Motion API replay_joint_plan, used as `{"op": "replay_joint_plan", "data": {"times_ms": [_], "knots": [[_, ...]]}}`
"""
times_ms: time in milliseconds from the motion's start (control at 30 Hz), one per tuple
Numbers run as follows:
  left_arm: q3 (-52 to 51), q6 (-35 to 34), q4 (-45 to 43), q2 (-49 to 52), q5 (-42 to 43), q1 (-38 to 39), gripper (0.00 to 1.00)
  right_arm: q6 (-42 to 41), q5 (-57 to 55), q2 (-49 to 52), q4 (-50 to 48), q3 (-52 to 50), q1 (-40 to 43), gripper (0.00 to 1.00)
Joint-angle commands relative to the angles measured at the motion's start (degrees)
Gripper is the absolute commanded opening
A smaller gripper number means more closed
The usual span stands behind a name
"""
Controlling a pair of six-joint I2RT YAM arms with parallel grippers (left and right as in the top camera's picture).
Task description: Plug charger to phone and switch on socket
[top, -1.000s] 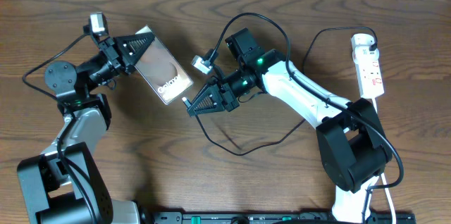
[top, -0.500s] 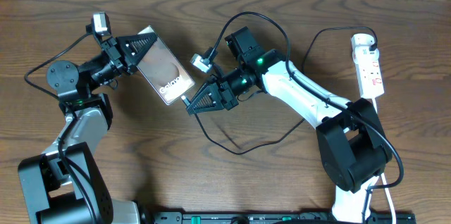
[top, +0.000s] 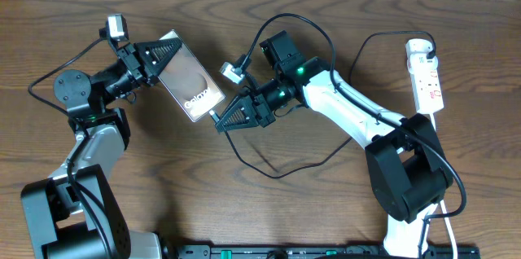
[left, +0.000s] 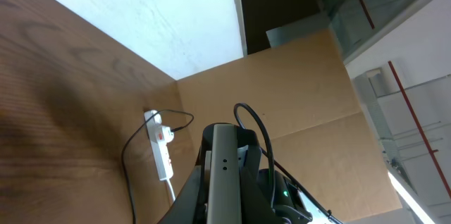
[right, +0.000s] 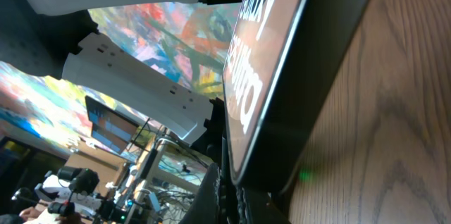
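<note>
Your left gripper [top: 163, 54] clamps the phone [top: 191, 86]; at its 5 o'clock, your right gripper [top: 221, 120] pinches the charger [top: 277, 177] plug.

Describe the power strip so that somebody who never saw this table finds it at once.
On the wooden table, go to the far right side, beyond the right arm. There lies the socket: a narrow white strip with red markings, unlike the thin black cable looping mid-table.
</note>
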State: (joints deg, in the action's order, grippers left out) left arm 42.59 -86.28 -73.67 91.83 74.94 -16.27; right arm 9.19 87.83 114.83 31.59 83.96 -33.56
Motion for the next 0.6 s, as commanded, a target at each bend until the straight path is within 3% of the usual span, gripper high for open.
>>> {"op": "replay_joint_plan", "data": {"times_ms": [0, 567], "knots": [[1.1, 0.6, -0.8, -0.9, 0.5, 0.1, 0.07, -0.6, 1.6, 0.6, -0.2, 0.6, -0.2, 0.01], [1.1, 0.2, -4.9, -0.9, 1.6, 0.1, 0.07, -2.6, 1.6, 0.6, -1.0, 0.6, 0.2, 0.01]]}}
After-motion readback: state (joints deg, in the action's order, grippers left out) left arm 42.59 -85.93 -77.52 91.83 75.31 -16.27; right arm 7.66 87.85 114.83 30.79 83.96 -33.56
